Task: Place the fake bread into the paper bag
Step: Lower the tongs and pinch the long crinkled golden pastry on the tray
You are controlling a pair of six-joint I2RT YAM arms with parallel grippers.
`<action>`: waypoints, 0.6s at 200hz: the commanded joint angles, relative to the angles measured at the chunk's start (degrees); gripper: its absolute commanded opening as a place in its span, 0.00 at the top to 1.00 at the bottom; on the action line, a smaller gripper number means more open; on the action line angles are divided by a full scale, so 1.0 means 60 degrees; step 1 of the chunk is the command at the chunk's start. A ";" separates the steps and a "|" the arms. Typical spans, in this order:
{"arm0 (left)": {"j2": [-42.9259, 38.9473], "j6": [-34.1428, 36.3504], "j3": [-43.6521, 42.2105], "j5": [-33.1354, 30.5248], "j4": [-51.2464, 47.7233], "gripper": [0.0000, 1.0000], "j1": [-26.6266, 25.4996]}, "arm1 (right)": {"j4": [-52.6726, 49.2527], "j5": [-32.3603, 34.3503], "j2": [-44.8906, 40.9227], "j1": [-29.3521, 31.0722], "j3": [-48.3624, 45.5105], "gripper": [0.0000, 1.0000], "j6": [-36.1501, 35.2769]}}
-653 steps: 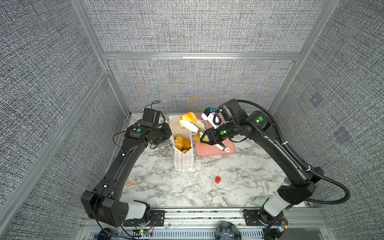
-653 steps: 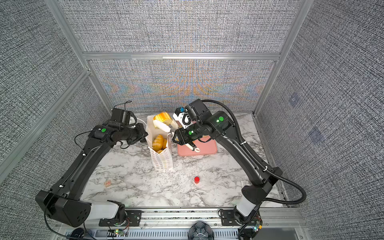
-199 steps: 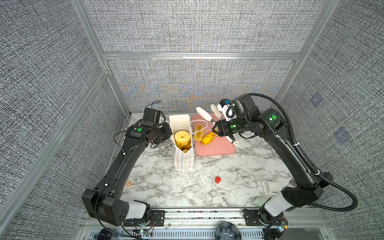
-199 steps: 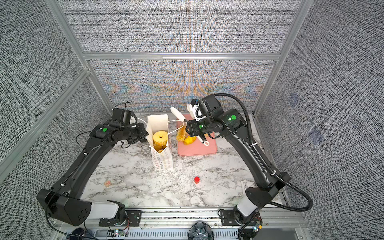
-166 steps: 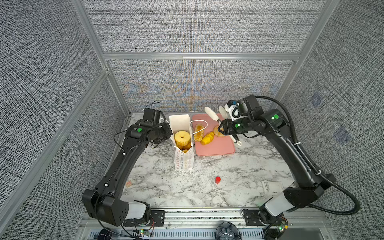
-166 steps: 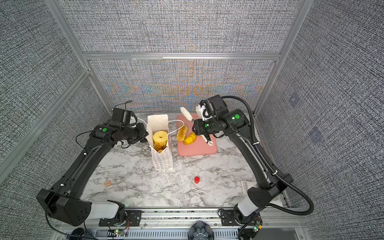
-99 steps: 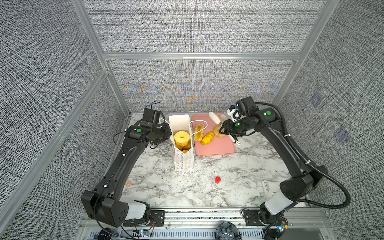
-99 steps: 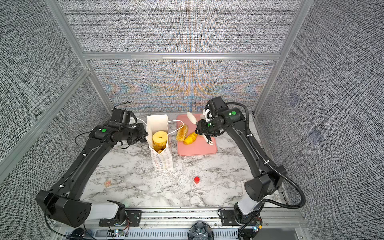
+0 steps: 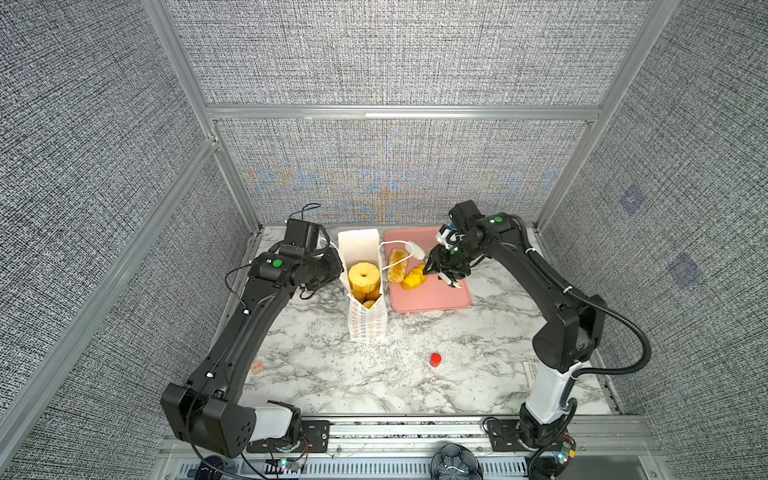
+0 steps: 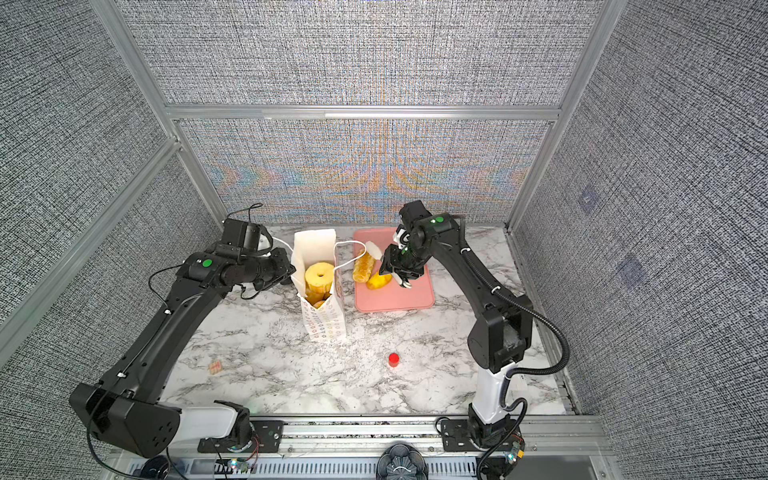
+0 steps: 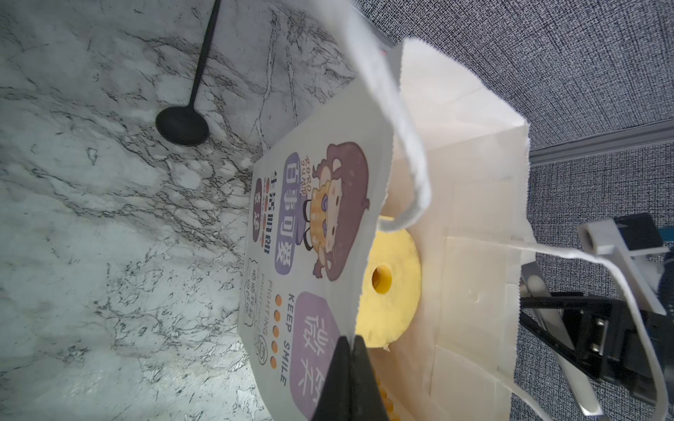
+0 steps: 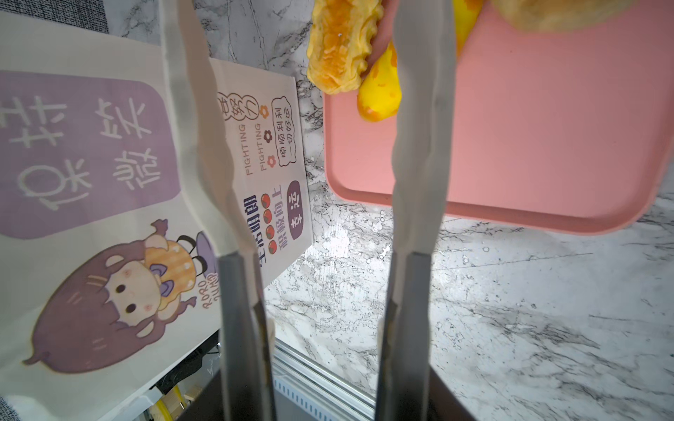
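- Fake bread is sitting in two spots — a ring cake (image 9: 365, 277) is poking out of the top of the paper bag (image 9: 365, 322), and a long loaf (image 9: 398, 264) and a yellow bun (image 9: 413, 280) are lying on the pink tray (image 9: 436, 297) just beside it.
- Bag is standing upright on the marble table (image 9: 311, 374), mouth open, more pieces showing under the ring cake.
- Left gripper (image 11: 351, 350) is pinching the bag's rim, fingers squeezed together on the paper.
- Right gripper (image 9: 435, 268) is hanging over the tray holding a pair of white-tipped tongs open — the loaf is showing between them in the wrist view, no bread clamped.
- Small red cylinder (image 9: 435, 359) is sitting out front on the table, well apart from everything.
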 commanded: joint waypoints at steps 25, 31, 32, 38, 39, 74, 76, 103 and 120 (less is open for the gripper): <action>-0.0040 -0.0009 -0.0003 0.0050 0.0003 0.96 0.0007 | 0.0073 -0.0381 0.0620 -0.0004 0.0370 0.46 0.0155; -0.0027 -0.0010 0.0008 0.0056 -0.0005 0.96 0.0003 | 0.0072 -0.0392 0.0715 -0.0003 0.0404 0.46 0.0164; -0.0021 -0.0010 0.0008 0.0053 0.0000 0.96 0.0007 | 0.0064 -0.0390 0.0736 0.0001 0.0414 0.46 0.0168; -0.0016 -0.0002 0.0008 0.0049 -0.0005 0.96 0.0011 | 0.0046 -0.0391 0.0833 -0.0003 0.0484 0.46 0.0173; -0.0015 -0.0006 0.0008 0.0049 -0.0007 0.96 0.0011 | 0.0044 -0.0390 0.0853 0.0001 0.0498 0.46 0.0172; -0.0021 -0.0007 0.0008 0.0049 0.0017 0.96 0.0011 | 0.0013 -0.0490 0.1371 0.0003 0.0738 0.47 0.0257; -0.0023 -0.0009 0.0008 0.0049 0.0009 0.96 0.0011 | 0.0024 -0.0498 0.1390 -0.0003 0.0752 0.47 0.0270; -0.0022 -0.0010 0.0007 0.0035 0.0001 0.96 0.0003 | 0.0144 -0.0585 0.1686 0.0002 0.0791 0.47 0.0380; -0.0020 -0.0017 -0.0006 0.0037 0.0004 0.96 0.0017 | 0.0216 -0.0650 0.1872 0.0015 0.0819 0.48 0.0448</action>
